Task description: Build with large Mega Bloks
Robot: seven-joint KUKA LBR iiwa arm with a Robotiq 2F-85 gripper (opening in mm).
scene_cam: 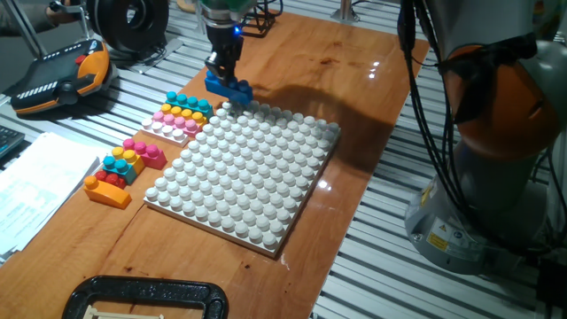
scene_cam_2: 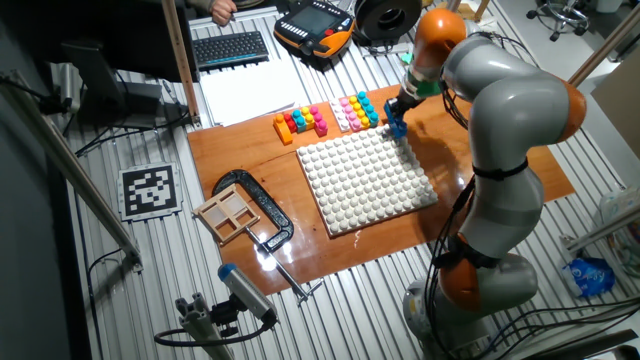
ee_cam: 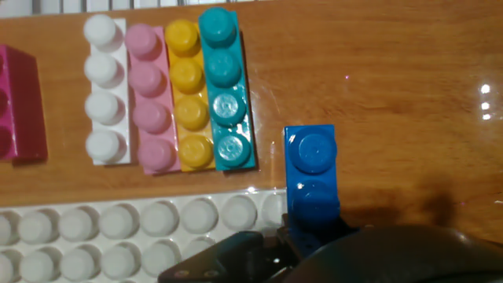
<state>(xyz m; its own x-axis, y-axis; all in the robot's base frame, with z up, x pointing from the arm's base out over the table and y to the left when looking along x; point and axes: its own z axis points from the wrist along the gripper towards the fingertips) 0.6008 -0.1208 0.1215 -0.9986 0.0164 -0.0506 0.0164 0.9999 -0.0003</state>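
The jaws (scene_cam: pixel 225 73) are clamped on a dark blue brick (scene_cam: pixel 229 87), holding it at the far corner of the white baseplate (scene_cam: pixel 244 173), just off its edge and over the wooden desk (scene_cam: pixel 354 80). Beside it, near but apart, 4 long bricks lie side by side: cyan (ee_cam: pixel 225 90), yellow (ee_cam: pixel 191 94), pink (ee_cam: pixel 151 98) and white (ee_cam: pixel 105 90). A smaller cluster of bricks (scene_cam: pixel 124 168) sits near the baseplate's left edge, while the desk past the blue brick lies bare.
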